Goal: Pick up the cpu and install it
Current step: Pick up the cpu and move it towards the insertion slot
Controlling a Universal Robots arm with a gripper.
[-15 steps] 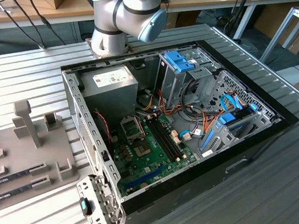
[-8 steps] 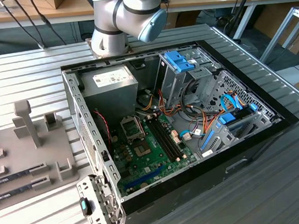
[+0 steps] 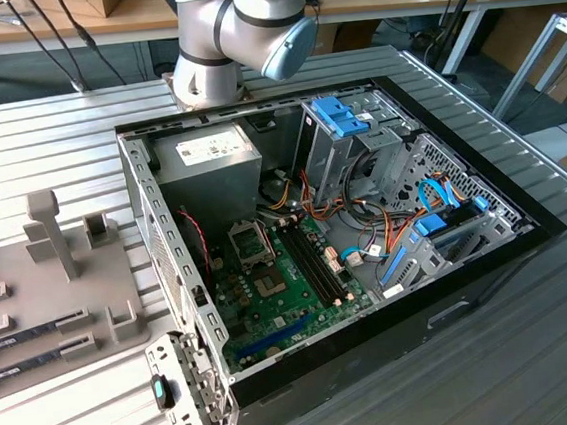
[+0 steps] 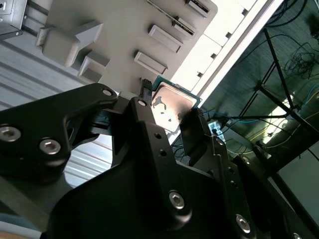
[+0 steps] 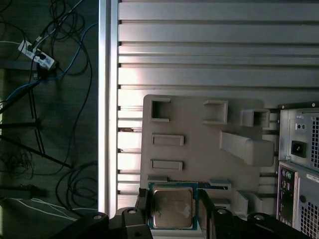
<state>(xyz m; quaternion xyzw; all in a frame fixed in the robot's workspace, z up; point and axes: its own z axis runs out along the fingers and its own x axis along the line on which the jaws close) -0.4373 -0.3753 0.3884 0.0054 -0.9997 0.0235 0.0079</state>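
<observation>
Pick-up approx done: claw (image 4: 169, 108) looks clamped on cpu (image 5: 172, 209) edges at grey holder tray (image 5: 199, 149) on desk (image 5: 199, 50); PC case (image 3: 471, 285) socket (image 3: 249, 242) empty, install not done.

Arm (image 3: 235, 26): the exterior view shows its silver-grey joint housings, one with a blue end cap, stacked and bent at the far edge of the scene. Gripper (image 4: 169, 110) (image 5: 173, 208): black, two-fingered, seen in both wrist views. Fingers (image 4: 149, 134) (image 5: 207, 215) stand roughly parallel, one against each of two opposite edges of the cpu (image 4: 173, 105) (image 5: 172, 211), clamping it between them. The silver top of the chip faces both wrist cameras. Linkage arms and bolted body sit behind the fingers.
</observation>
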